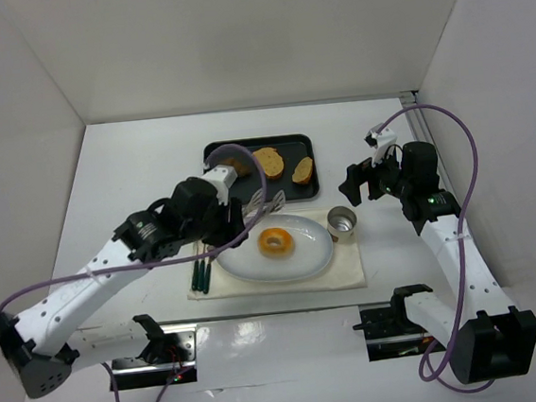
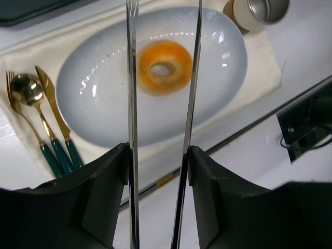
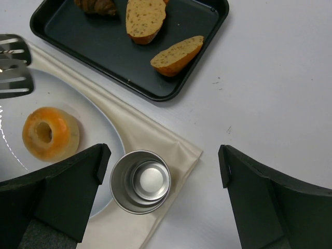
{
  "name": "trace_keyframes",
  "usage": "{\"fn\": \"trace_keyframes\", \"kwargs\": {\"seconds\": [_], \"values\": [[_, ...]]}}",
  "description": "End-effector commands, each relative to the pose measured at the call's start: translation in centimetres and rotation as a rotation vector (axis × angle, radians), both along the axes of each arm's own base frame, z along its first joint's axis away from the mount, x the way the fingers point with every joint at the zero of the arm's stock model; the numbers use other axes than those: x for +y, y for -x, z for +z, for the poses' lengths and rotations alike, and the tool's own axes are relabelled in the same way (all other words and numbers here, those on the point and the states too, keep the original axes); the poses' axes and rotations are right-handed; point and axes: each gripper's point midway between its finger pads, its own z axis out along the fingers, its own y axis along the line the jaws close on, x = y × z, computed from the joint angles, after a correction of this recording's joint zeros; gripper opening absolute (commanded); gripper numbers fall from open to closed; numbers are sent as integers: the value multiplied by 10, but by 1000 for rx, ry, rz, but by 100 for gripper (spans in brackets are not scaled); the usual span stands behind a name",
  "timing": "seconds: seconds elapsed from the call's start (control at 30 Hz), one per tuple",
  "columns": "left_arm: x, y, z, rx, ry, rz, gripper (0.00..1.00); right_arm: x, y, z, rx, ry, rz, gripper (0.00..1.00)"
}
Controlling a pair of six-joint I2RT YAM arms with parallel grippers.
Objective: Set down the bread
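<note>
the bagel (image 1: 275,241) sits loose mid plate (image 1: 317,254), apart from the open tongs (image 2: 133,93) the left gripper (image 2: 158,153) holds; right gripper (image 3: 162,155) gapes wide

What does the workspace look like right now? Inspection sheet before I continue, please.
Surface: white table, cream cloth under the plate.
Job's things: bagel lies on the plate; two bread slices in the black tray.
Clutter: metal cup on the cloth; green-handled cutlery left of the plate.
Grippers: left gripper holds tongs, tips apart, clear of the bagel; right gripper open, empty.
Cables: purple cable on each arm; the left one arcs over the tray.
Surroundings: white walls; nothing else seen.
</note>
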Motion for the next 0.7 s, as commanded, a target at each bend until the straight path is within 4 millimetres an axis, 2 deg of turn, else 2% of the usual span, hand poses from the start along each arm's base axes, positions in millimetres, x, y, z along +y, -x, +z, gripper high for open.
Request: {"fn": "trace_keyframes", "kwargs": {"seconds": [0.0,0.03,0.07,0.1,0.17,0.2,0.23,0.27,0.3,0.33,0.43,0.47,0.5,0.67], "values": [[-24,-40,17,-80,18,43,62,-1,0,3,-15,3,-3,100],[-28,-49,18,-86,13,46,61,-1,0,3,-15,3,-3,100],[-34,-61,30,-101,38,57,61,-1,0,3,-15,3,-3,100],[-45,-72,19,-83,7,49,61,0,1,4,-15,-2,5,100],[-51,-94,19,-97,-18,60,61,0,1,4,-15,-2,5,100],[-59,-105,33,-128,-6,62,61,0,1,4,-15,-2,5,100],[-65,-117,17,-113,-63,56,61,0,1,4,-19,5,8,100],[-68,-125,14,-116,-88,58,61,0,1,4,-19,6,8,100],[-74,-135,26,-140,-87,60,61,0,1,4,-19,6,8,100],[-77,-144,10,-126,-140,56,61,0,1,4,-19,6,8,100],[-89,-159,14,-150,-147,38,61,0,1,4,-19,6,8,100],[-92,-162,3,-134,-173,27,59,0,1,4,-19,6,8,100],[-96,-164,6,-137,-162,21,59,0,1,4,-19,6,8,100],[-103,-166,-10,-112,-182,-14,59,0,1,4,-19,6,8,100]]}}
